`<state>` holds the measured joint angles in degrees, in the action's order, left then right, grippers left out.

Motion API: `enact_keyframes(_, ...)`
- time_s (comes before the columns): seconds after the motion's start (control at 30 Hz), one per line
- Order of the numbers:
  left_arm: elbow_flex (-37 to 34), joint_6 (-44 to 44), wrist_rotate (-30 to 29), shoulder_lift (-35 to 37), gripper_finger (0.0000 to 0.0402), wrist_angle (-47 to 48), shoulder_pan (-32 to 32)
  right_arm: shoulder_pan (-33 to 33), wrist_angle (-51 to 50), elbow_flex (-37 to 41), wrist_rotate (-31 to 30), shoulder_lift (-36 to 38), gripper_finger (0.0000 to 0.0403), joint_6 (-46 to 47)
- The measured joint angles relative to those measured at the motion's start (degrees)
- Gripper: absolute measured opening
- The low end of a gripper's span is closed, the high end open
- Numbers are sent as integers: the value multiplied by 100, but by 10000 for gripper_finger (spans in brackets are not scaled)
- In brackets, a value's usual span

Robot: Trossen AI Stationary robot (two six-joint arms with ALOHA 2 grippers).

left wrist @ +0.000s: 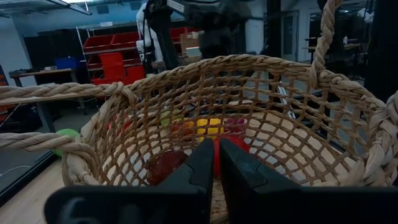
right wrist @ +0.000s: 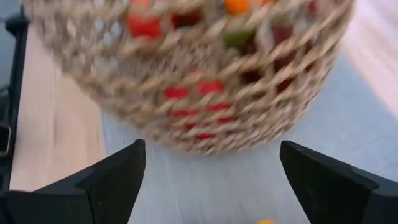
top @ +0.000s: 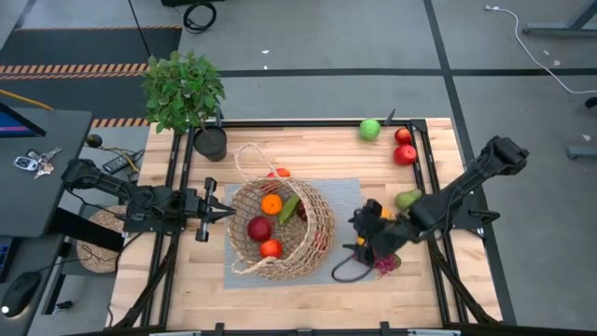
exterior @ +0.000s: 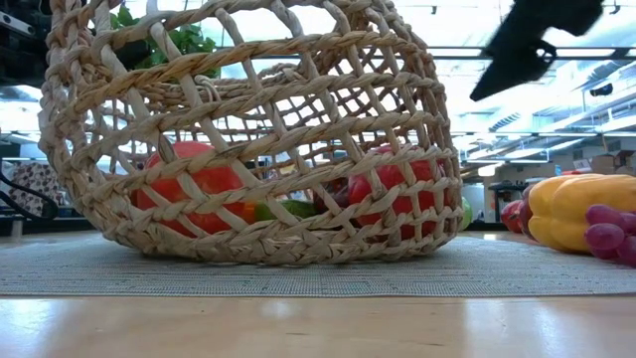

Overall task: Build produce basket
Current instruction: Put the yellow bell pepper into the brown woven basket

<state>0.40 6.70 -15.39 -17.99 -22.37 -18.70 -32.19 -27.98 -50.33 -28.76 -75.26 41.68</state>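
Lower right of centre in the high view, the right gripper [top: 366, 245] hangs over the grey mat [top: 350, 201] with its fingers spread wide, nothing between them. Just beside it lie a yellow piece [exterior: 568, 211] and purple grapes [exterior: 608, 233], and a green pear [top: 408, 198] sits a little above. At mid-frame the basket [top: 280, 229] rests on the mat, holding an orange [top: 271, 204], a cucumber [top: 289, 209], a red apple [top: 259, 228] and what looks like a second orange-red fruit [top: 270, 248]. Left of it, the left gripper [top: 220, 213] points at the rim, its fingers pressed together and, as far as can be seen, holding nothing. Toward the upper right, a green apple [top: 370, 129] and two red apples [top: 404, 146] sit on the bare wooden table [top: 308, 149]. A potted plant [top: 187, 93] stands at upper left.
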Motion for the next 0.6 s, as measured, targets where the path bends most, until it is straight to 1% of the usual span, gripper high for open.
enact_keyframes(0.2,2,0,2,2,29,0,-2,-556,3,-2,1,-609,374,922)
enact_keyframes(0.3,2,0,-1,0,33,0,1,-857,-79,-2,-32,-871,374,1124)
enact_keyframes(0.37,1,0,1,1,36,0,0,-1033,-209,-2,-250,-994,374,1114)
enact_keyframes(0.5,0,0,2,0,34,0,1,-1292,-443,-2,-1017,-1024,374,937)
enact_keyframes(0.6,0,0,2,2,30,0,1,-1388,-650,14,-1316,-1027,374,893)
